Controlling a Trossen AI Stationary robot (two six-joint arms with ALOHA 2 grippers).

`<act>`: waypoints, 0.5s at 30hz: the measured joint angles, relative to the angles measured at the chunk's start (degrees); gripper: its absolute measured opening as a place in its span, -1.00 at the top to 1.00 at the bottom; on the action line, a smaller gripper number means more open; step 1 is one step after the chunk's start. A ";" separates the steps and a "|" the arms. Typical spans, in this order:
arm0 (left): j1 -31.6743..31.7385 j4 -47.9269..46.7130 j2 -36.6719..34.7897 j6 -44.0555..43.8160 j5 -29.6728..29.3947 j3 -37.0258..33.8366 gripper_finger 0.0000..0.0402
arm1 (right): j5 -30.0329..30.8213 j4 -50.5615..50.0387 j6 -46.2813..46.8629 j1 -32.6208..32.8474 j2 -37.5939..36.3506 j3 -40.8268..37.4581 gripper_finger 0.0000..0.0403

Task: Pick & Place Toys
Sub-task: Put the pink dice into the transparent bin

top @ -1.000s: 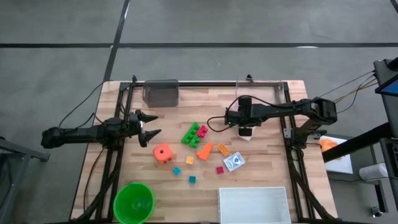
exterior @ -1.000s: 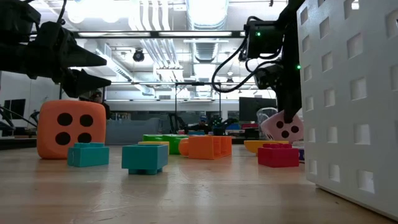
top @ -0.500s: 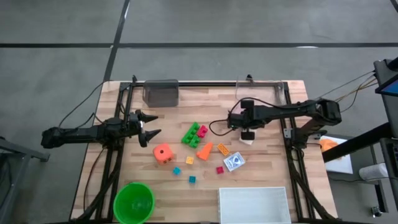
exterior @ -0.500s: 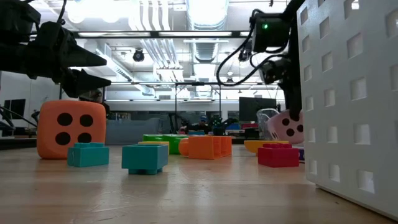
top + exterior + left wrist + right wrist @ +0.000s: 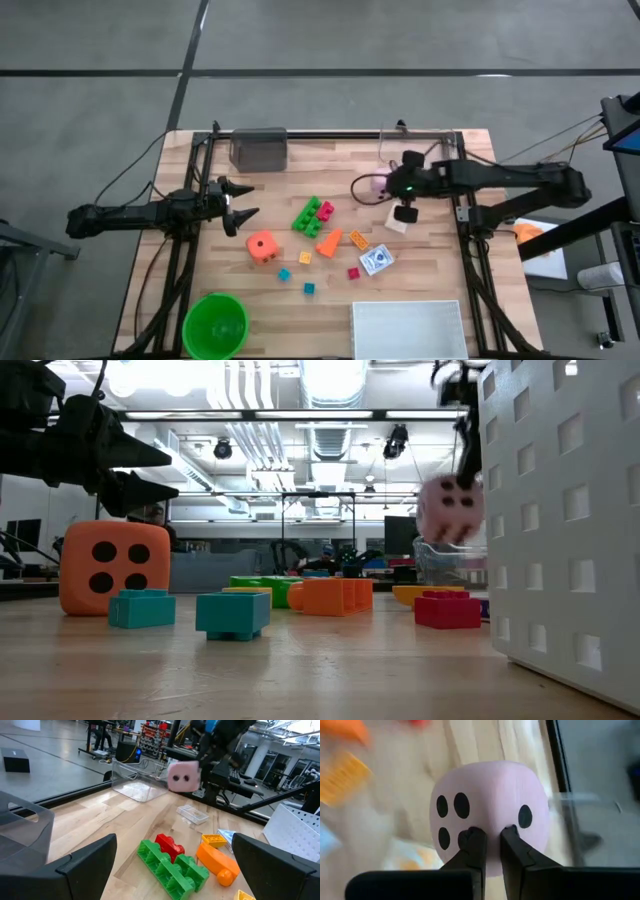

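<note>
My right gripper [image 5: 492, 832] is shut on the pink dotted die [image 5: 490, 815], held high above the table's far right part [image 5: 381, 184] and hanging in the air in the low view [image 5: 450, 508]. The other toys lie mid-table: the orange die [image 5: 262, 246], green bricks [image 5: 312, 216], an orange cone [image 5: 329, 242], small cubes and printed cards [image 5: 376, 261]. My left gripper [image 5: 245, 203] waits open at the table's left, touching nothing. My right gripper pinches the die between its two fingers at the rounded edge [image 5: 490, 837] where a several-dot face meets a one-dot face. The fingertips [image 5: 476, 836] stand close together on it. They slant down from the table's right side. The die is lifted clear of the table.
A green bowl [image 5: 215, 325] stands at the near left and a white tray [image 5: 408, 328] at the near right. A grey box [image 5: 259, 148] and a clear container [image 5: 135, 782] sit along the far edge. A small clear case [image 5: 192, 814] lies below the lifted die.
My right gripper has risen from the table and drawn a little toward the far edge, tipping less steeply. The pink die, which rested on the wood a second ago, has come up with it and now hangs clear.
</note>
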 joint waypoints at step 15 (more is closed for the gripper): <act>0.00 -0.02 0.00 0.00 0.02 0.00 -0.97 | -23.10 64.23 -0.07 -0.10 -16.82 -32.17 0.89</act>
